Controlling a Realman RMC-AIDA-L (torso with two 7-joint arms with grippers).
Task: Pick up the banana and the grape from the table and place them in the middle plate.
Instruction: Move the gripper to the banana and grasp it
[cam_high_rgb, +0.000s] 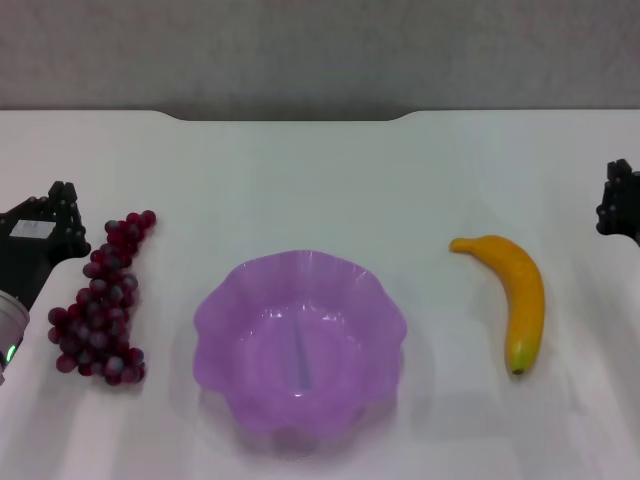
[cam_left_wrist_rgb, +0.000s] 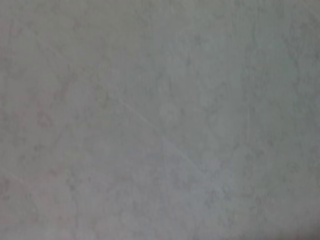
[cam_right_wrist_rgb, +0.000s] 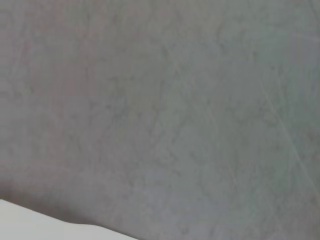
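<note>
No readable writing anywhere. One plate (cam_high_rgb: 300, 340), purple, wavy-rimmed, empty, sits on the table (cam_high_rgb: 320, 180) between my two claws. One grape bunch (cam_high_rgb: 103, 300) lies just beside my left claw (cam_high_rgb: 55, 225), on its plate side. One banana (cam_high_rgb: 512, 295) lies near my right claw (cam_high_rgb: 620, 205), toward the plate. I cannot tell how either claw's fingers stand.
</note>
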